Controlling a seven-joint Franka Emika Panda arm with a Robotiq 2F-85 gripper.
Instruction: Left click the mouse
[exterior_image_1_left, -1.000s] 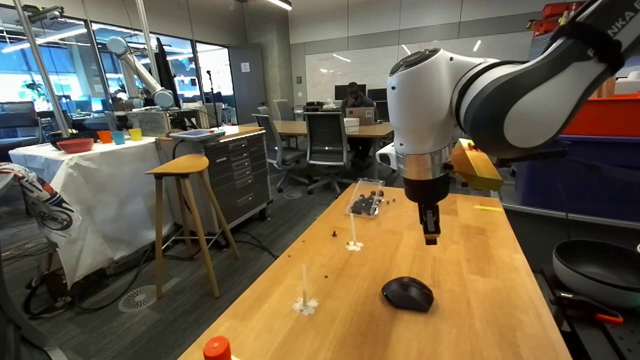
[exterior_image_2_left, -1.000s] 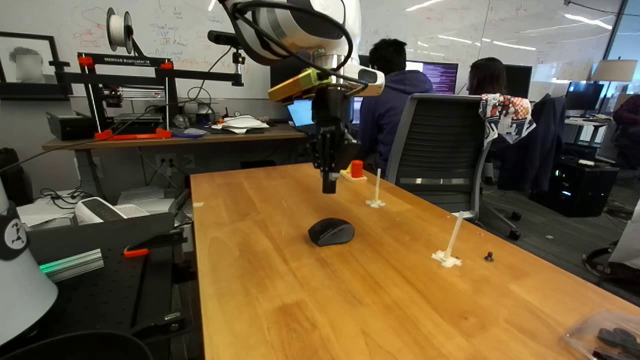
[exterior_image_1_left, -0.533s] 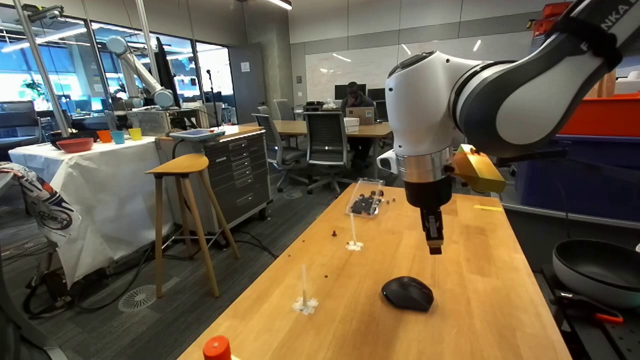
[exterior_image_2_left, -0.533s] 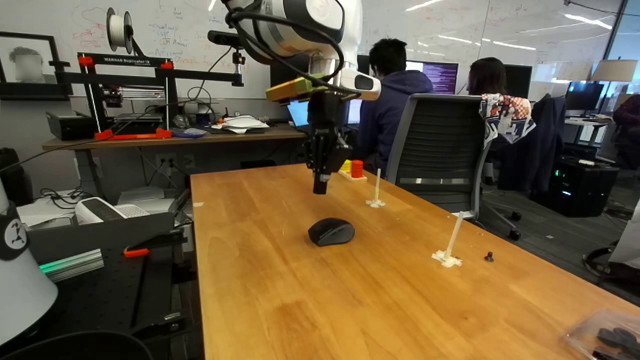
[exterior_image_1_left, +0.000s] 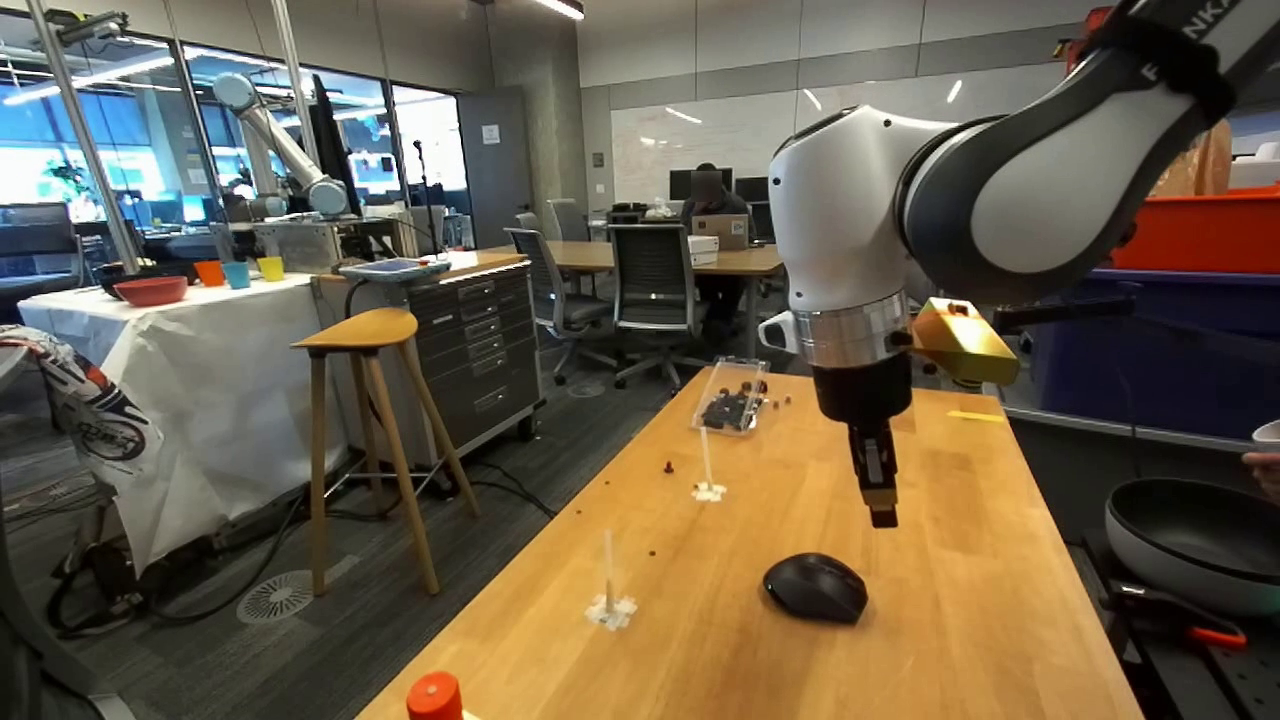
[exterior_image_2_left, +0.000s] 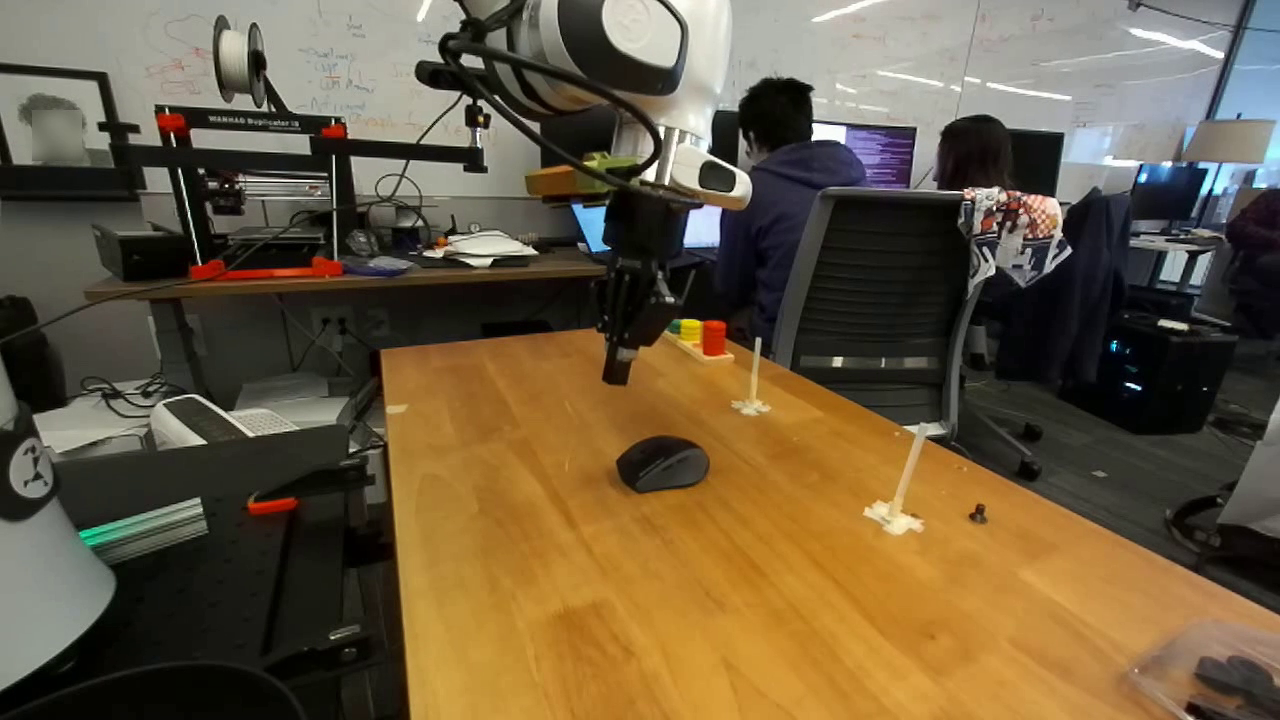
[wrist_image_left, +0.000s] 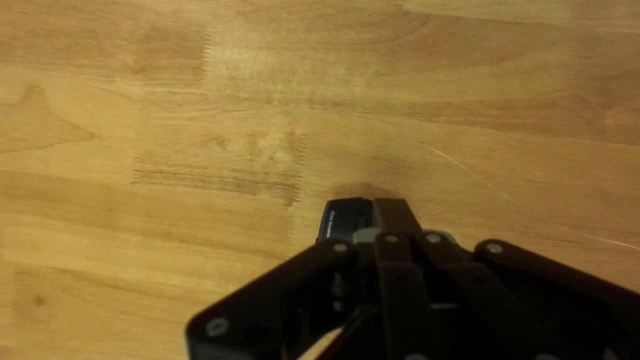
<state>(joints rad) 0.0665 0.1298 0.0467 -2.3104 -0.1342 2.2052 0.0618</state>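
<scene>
The mouse is a black rounded dome resting on the wooden table, seen in both exterior views (exterior_image_1_left: 815, 588) (exterior_image_2_left: 664, 465). In the wrist view part of the mouse (wrist_image_left: 344, 217) shows just left of the fingertips; the rest is hidden behind the gripper. My gripper, in both exterior views (exterior_image_1_left: 881, 505) (exterior_image_2_left: 618, 366), points down above the table with its tips higher than the mouse and apart from it. In the wrist view the gripper (wrist_image_left: 396, 215) has its fingers together, with nothing seen between them.
Thin pale sticks on taped bases stand on the table (exterior_image_1_left: 608, 575) (exterior_image_1_left: 706, 460). A clear box (exterior_image_1_left: 732, 398) of dark bits lies at an end. A red stacked toy (exterior_image_2_left: 713, 338) stands near an edge. A hand (exterior_image_1_left: 1266, 470) shows beside a bowl (exterior_image_1_left: 1200, 545).
My gripper has moved down and right in an exterior view, and left in another exterior view. The mouse has not moved. A hand has come in at the right edge of an exterior view.
</scene>
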